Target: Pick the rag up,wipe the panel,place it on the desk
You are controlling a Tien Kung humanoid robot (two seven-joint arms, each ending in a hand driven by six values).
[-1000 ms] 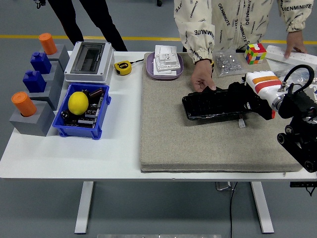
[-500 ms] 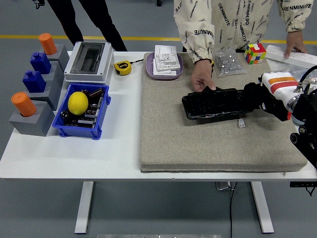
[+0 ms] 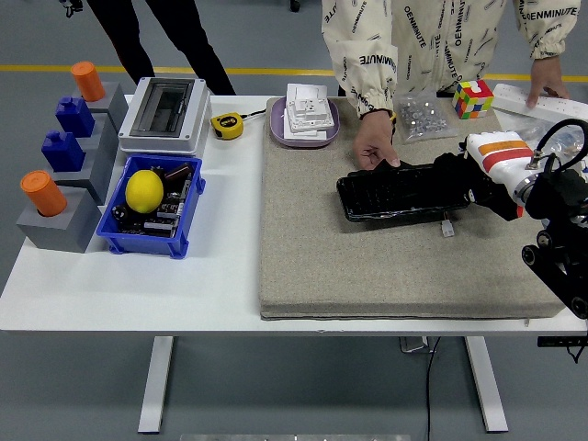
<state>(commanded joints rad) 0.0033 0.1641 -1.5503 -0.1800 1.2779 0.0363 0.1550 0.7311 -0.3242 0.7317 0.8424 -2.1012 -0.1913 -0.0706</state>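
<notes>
A black panel (image 3: pixel 386 195) lies on the beige mat (image 3: pixel 367 266), right of centre. My right hand (image 3: pixel 455 179) comes in from the right edge, its black fingers resting on the panel's right end. They are curled on a black rag. A person at the far side presses one hand (image 3: pixel 375 145) on the panel's far left corner. My left arm is out of view.
Behind the mat stand a purple tray of white switches (image 3: pixel 305 115), a bag of screws (image 3: pixel 421 115) and a colour cube (image 3: pixel 473 97). The person's other hand rests on a white strip (image 3: pixel 551 99). A blue bin with a lemon (image 3: pixel 145 191), a grey box (image 3: pixel 165 112) and a tape measure (image 3: pixel 227 124) sit left.
My right hand with the rag slid right along the panel, then came back left to about where it was. The person's hand stayed on the panel.
</notes>
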